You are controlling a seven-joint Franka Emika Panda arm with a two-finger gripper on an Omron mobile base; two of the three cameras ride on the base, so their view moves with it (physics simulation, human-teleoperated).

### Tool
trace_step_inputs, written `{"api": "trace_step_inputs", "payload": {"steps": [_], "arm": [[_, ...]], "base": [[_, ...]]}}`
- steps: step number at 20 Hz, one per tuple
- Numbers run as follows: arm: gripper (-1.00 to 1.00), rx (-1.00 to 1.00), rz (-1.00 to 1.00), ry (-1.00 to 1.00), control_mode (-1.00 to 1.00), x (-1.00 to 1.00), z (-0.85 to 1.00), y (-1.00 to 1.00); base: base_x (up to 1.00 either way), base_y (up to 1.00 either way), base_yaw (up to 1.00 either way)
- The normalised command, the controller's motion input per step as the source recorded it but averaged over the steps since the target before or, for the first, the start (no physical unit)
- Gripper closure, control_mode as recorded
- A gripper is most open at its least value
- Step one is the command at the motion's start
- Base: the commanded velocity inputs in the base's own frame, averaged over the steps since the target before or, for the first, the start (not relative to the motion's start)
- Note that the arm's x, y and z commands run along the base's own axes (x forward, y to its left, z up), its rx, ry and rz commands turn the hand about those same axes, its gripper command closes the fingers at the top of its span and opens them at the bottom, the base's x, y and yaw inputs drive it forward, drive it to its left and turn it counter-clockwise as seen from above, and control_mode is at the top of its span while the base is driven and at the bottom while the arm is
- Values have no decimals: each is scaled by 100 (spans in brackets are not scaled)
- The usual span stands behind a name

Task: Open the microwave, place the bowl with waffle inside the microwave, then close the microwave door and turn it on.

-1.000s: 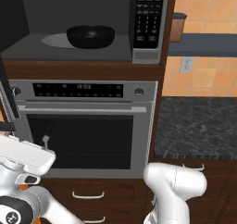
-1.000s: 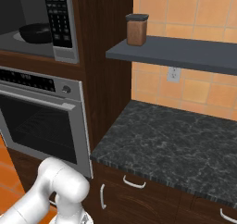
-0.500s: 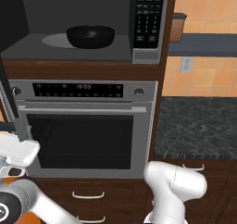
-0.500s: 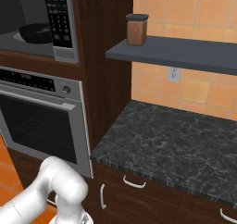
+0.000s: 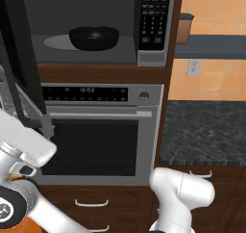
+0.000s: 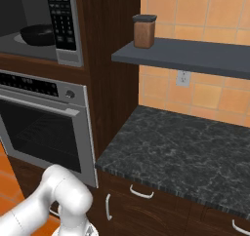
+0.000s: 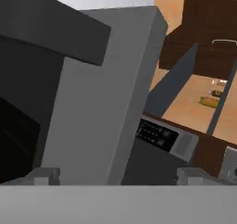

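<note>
**Bowl on the turntable, door open, pincer spread at the door's edge**

The bowl (image 5: 94, 37) sits right of centre on the turntable inside the microwave (image 5: 96, 27), a placement that fits the middle step of the task being done; the waffle cannot be made out inside it from here. The microwave door (image 5: 21, 58) stands swung out to the left, its black panel seen nearly edge-on, so the cavity is open to the room. In the hand view the pincer (image 7: 118, 174) has its tips spread wide with nothing between them, right up against the grey frame edge of the door (image 7: 106, 102). That reads as already pushing the door shut from its outer side. The keypad strip (image 5: 153, 20) on the right of the cavity is untouched and would come last.

Counted: one microwave, one bowl, one open door, one wall oven (image 5: 96, 131) below it with two knobs. To the right there is one dark shelf (image 6: 180, 54) carrying one brown canister (image 6: 144, 31), one marbled surface (image 6: 185, 157) beneath it, and one wall outlet (image 6: 183, 78).
</note>
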Motion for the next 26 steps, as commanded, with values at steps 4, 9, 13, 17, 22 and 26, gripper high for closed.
{"api": "trace_step_inputs", "payload": {"steps": [4,9,13,17,22,26], "arm": [[-100,41,11,1,-100,-8,2,-100],[-100,36,16,9,-100,3,40,-100],[-100,33,20,12,-100,45,37,-94],[-100,31,20,12,-100,76,25,-77],[-100,26,25,3,-100,75,35,-68],[-100,15,34,0,-100,70,12,-35]], "base": [[0,0,0],[0,0,0],[0,0,0],[0,0,0],[0,0,0],[0,0,0]]}}
